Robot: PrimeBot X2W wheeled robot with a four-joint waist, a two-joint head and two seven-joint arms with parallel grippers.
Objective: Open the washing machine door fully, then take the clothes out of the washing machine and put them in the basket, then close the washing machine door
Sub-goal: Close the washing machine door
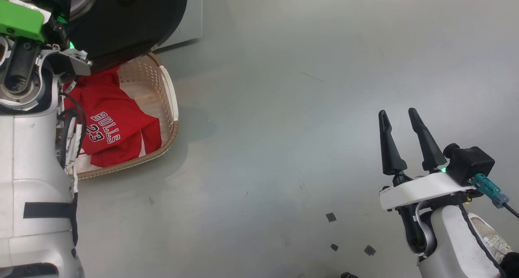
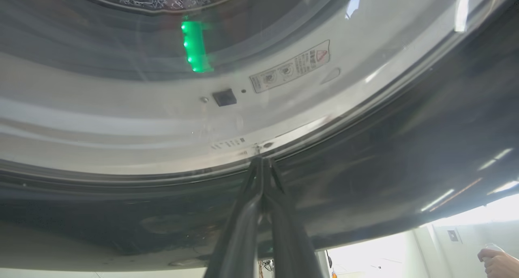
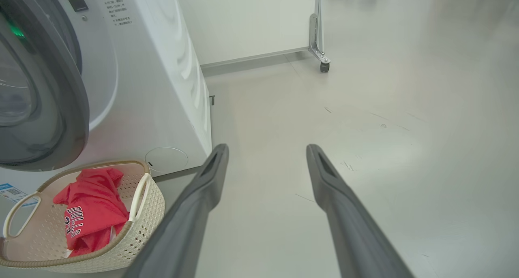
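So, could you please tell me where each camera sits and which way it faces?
Head: on the head, looking down at floor, basket holding jersey, door; left arm, open right end effector show.
Left wrist: on left wrist, facing the door's glass close up; shut left end effector shows.
Right wrist: on right wrist, facing washer and floor; its open fingers show.
Shared: head and right wrist both see basket, jersey, door.

Stray bits around the scene
Three dark tape squares are lying on the grey floor, a white sneaker is resting nearby, and a white partition is standing on a caster.
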